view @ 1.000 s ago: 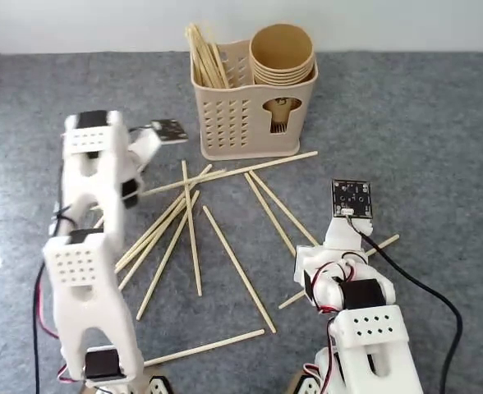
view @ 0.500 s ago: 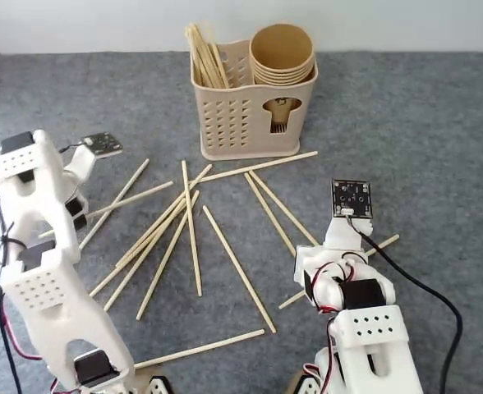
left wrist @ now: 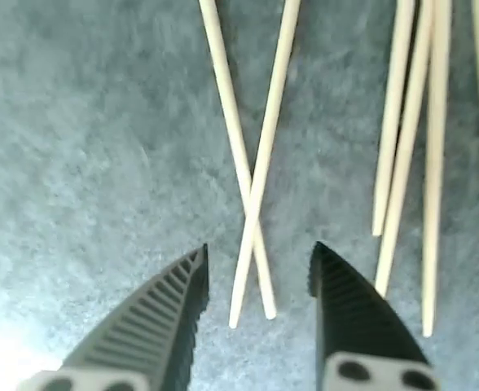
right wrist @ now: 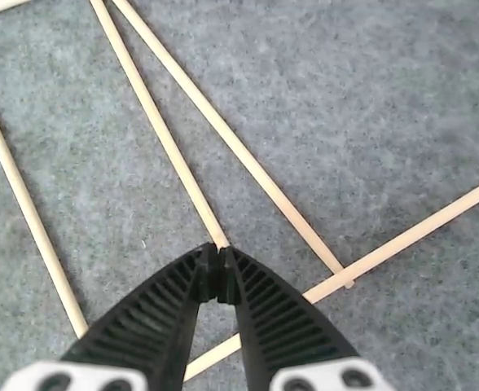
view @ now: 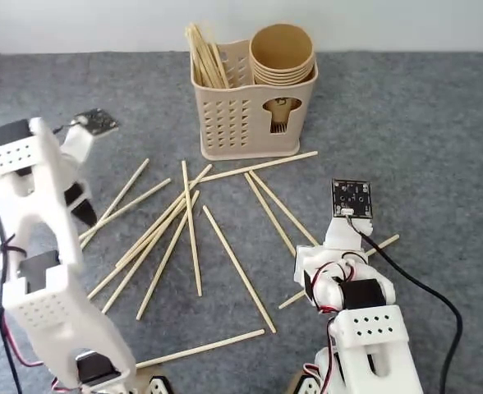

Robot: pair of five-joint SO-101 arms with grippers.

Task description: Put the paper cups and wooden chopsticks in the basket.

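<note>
Right gripper (right wrist: 217, 273): jaws pressed together, tips just at the end of one loose chopstick (right wrist: 162, 134) on the grey mat (right wrist: 345, 98).
Left gripper (left wrist: 260, 252): jaws apart, held over the ends of a crossed pair (left wrist: 252, 175).
More chopsticks (view: 190, 230) lie scattered mid-mat.
Far side: basket (view: 250, 123), upright, with stacked paper cups (view: 282, 49) in one compartment and a chopstick bundle (view: 204, 57) in the other.

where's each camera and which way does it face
High view: fixed above table, looking down on basket, chopsticks, left arm, right arm.
Left wrist view: on left arm, facing down past open left gripper at crossed chopsticks.
Right wrist view: on right arm, facing down past shut right gripper at chopsticks.
Shared: crossed chopsticks, also in high view.
</note>
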